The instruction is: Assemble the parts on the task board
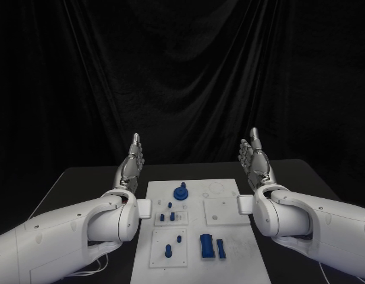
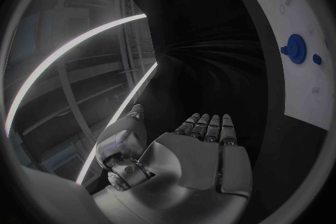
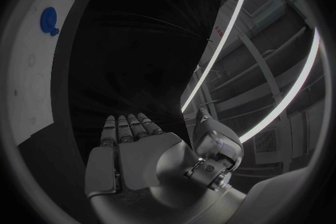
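- Task board [image 1: 233, 248] lay flat in the middle of the black table [image 1: 80, 177], between the two arms.
- Blue parts sat on it: a round gear-like piece [image 1: 180, 193] toward the far end, two upright blocks [image 1: 212, 246] nearer the robot.
- Left hand [image 1: 133, 163] was raised beside the board, fingers straight, grasping nothing.
- Right hand [image 1: 255, 160] mirrored it, released and empty.

1. A robot test lab or studio: a black curtain [image 1: 182, 71] hangs behind a black table [image 1: 80, 177].
2. A white task board [image 1: 242, 260] with small blue parts [image 1: 207, 245] lies on it.
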Robot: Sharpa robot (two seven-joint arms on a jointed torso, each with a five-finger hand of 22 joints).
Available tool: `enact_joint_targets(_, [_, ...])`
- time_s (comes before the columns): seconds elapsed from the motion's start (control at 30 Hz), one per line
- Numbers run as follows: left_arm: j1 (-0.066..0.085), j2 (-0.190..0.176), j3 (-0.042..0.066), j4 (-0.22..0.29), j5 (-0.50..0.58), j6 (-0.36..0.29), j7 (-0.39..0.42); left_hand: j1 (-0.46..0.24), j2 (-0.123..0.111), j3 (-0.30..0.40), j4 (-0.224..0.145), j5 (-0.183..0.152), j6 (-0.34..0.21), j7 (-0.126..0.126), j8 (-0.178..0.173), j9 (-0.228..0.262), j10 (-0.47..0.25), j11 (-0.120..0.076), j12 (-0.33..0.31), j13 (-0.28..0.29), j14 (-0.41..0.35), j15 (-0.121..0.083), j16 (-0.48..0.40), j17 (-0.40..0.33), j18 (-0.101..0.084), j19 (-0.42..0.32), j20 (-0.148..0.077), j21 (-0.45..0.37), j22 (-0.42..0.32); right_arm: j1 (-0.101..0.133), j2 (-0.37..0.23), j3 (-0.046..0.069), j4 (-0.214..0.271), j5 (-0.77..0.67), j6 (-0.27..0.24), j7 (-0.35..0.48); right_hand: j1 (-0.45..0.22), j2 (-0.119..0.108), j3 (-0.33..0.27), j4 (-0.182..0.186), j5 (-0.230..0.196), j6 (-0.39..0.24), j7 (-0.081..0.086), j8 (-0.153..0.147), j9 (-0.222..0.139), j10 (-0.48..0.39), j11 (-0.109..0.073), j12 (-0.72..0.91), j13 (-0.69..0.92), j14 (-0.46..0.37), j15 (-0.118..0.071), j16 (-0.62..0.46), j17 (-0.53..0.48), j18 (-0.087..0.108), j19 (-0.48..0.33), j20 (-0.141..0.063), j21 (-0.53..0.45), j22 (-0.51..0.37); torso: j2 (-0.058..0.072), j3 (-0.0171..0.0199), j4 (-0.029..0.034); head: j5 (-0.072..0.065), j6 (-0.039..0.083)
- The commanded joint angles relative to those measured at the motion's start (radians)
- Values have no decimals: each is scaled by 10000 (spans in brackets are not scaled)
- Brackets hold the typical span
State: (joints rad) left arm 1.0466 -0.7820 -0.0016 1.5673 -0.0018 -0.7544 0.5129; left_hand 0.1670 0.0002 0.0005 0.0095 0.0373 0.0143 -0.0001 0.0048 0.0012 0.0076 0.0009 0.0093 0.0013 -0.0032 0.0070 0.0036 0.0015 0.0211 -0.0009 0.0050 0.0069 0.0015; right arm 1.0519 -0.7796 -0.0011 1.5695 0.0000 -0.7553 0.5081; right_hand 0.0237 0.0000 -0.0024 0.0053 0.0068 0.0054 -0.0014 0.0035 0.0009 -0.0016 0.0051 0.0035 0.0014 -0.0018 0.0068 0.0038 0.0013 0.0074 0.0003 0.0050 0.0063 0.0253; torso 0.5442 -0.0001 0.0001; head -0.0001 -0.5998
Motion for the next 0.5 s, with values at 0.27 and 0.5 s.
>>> enact_joint_targets(0.27, [34,20,16,27,18,-156,71,-1670,-2,-5,-95,-373,-143,1,-48,-12,-76,-9,-93,-13,32,-70,-36,-15,-211,9,-50,-69,-15,-19,-4,11,5,0,-147,119,-237,0,24,-53,-68,-54,14,-35,-9,16,-51,-35,-14,18,-68,-38,-13,-74,-3,-50,-63,-253,0,1,-1,1,-2])
enact_joint_targets(0.5, [34,20,16,27,18,-156,71,-1670,-2,-5,-95,-373,-143,1,-48,-12,-76,-9,-93,-13,32,-70,-36,-15,-211,9,-50,-69,-15,-19,-4,11,5,0,-147,119,-237,0,24,-53,-68,-54,14,-35,-9,16,-51,-35,-14,18,-68,-38,-13,-74,-3,-50,-63,-253,0,1,-1,1,-2])
